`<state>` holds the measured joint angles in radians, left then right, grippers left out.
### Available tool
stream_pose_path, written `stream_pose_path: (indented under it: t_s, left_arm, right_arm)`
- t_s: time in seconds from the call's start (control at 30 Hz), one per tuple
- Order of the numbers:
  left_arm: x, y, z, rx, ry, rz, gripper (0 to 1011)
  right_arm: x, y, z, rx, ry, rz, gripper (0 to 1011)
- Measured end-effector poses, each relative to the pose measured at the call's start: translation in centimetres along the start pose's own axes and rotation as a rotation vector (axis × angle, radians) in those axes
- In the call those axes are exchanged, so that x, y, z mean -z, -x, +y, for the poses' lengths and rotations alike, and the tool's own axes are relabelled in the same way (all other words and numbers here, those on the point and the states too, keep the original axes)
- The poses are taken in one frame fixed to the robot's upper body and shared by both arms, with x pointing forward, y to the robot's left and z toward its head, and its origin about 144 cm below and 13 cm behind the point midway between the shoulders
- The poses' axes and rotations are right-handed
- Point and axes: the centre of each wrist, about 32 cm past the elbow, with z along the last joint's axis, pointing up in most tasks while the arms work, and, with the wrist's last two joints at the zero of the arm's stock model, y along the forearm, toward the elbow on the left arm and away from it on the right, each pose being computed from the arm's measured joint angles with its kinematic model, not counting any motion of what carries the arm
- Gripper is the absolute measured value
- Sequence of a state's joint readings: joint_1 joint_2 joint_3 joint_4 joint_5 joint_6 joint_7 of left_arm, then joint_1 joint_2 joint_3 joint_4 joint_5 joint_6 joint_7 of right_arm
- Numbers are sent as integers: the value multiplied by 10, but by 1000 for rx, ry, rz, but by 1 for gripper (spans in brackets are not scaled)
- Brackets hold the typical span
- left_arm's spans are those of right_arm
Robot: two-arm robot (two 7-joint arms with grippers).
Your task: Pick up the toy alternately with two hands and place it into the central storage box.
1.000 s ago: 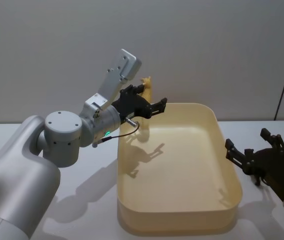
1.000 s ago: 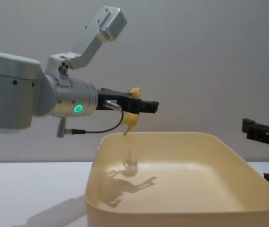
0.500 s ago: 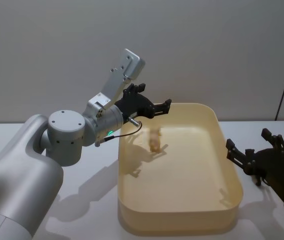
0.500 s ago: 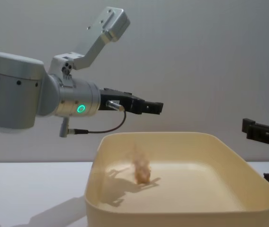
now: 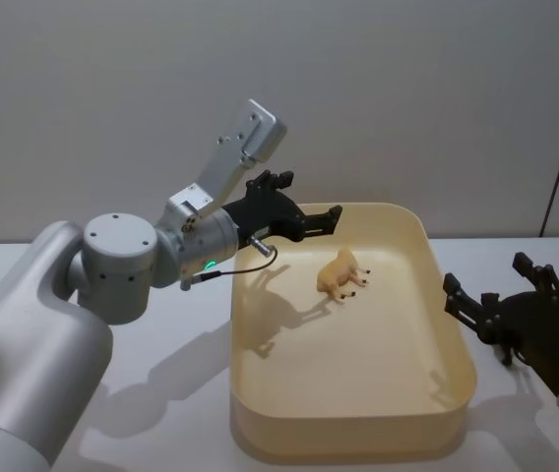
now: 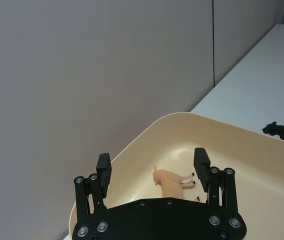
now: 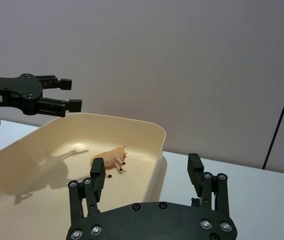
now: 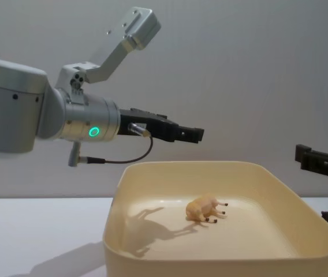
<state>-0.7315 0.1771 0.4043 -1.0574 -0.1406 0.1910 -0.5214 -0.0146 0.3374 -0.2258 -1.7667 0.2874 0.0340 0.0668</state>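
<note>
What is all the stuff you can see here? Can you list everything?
toy animal: one, tan with dark feet, lying on its side inside the storage box, towards the back
storage box: one, cream-yellow, in the middle of the table
table: one, white, under the storage box
wall: one, grey, behind the table
left gripper: one, black on a silver-grey arm with a green ring light, open, in the air above the back left part of the storage box
right gripper: one, black, open, holding nothing, just outside the right side of the storage box
</note>
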Motion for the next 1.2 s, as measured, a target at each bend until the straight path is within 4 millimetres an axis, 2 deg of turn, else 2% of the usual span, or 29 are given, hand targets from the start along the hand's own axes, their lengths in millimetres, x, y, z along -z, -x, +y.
stream_pose_path:
  t_s: [1.2]
  left_arm:
    - [-5,-4,10,70,-14,-12,1002]
  right_arm:
    - [0,0,0,0,0,0,1001]
